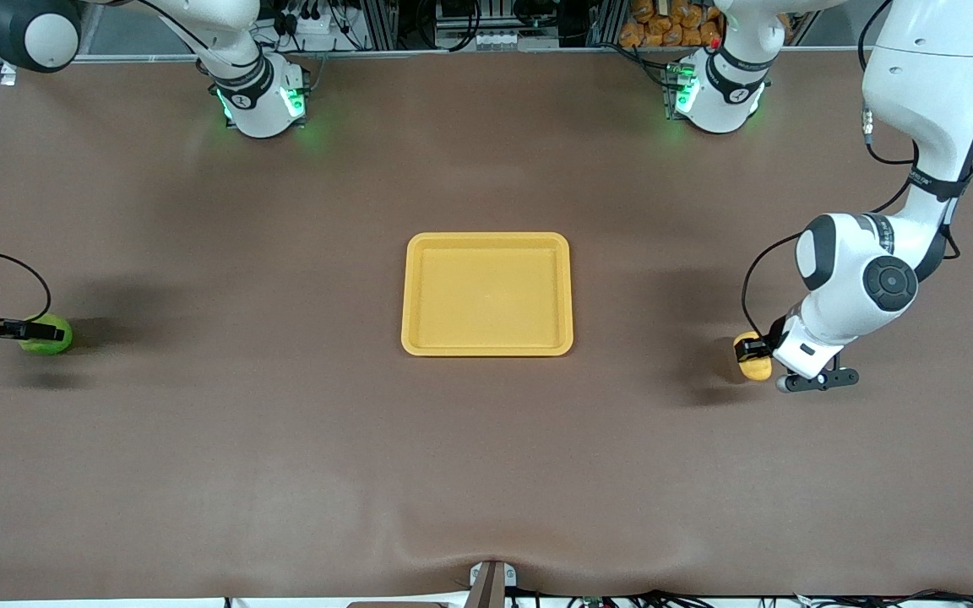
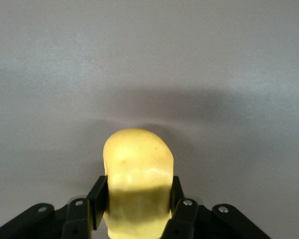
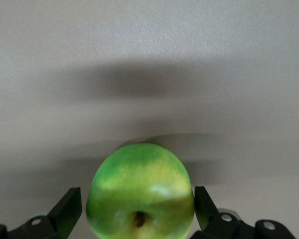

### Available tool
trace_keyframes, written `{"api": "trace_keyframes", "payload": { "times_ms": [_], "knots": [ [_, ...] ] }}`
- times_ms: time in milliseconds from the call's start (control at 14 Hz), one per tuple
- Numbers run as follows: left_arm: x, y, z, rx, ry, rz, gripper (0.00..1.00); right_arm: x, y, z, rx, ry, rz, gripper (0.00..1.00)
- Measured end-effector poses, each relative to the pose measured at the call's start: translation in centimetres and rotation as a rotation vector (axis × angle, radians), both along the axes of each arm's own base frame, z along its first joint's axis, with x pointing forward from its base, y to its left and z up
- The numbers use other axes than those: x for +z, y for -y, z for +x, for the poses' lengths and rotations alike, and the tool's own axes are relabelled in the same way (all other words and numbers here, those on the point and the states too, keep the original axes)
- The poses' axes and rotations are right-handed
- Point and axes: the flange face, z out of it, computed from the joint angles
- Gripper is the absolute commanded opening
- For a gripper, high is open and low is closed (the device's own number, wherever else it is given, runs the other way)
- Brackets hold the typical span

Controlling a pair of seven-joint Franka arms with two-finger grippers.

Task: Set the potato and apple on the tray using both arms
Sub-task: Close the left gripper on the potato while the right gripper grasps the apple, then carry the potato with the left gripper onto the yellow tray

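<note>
The yellow-orange potato (image 1: 758, 368) is at the left arm's end of the table, level with the tray's near edge. My left gripper (image 1: 752, 350) is shut on it. In the left wrist view both pads press the potato's (image 2: 137, 154) sides, with the left gripper (image 2: 137, 191) low over the brown table. The green apple (image 1: 51, 344) rests on the table at the right arm's end. My right gripper (image 1: 30, 331) is open around it. In the right wrist view a finger stands on each side of the apple (image 3: 139, 184), and the right gripper (image 3: 138, 199) shows small gaps. The yellow tray (image 1: 486, 239) lies empty mid-table.
Brown cloth covers the table (image 1: 486, 456). The arms' green-lit bases (image 1: 263, 101) (image 1: 719, 97) stand along the table edge farthest from the front camera. The left arm's elbow (image 1: 862, 279) hangs above the potato's end of the table.
</note>
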Motion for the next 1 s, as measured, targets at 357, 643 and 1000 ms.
{"api": "trace_keyframes", "payload": {
  "times_ms": [357, 643, 1000],
  "knots": [
    [1.6, 2.6, -0.1, -0.043, -0.021, -0.012, 0.0, -0.6, 0.2, 0.1, 0.052, 0.013, 0.004, 0.0],
    [4.5, 6.1, 0.4, -0.1, -0.073, -0.024, 0.0, -0.5, 0.2, 0.1, 0.059, 0.015, 0.005, 0.0],
    [7.0, 10.4, 0.1, -0.161, -0.111, -0.028, 0.0, 1.8, -0.1, 1.4, 0.079, -0.003, 0.034, 0.0]
  ]
}}
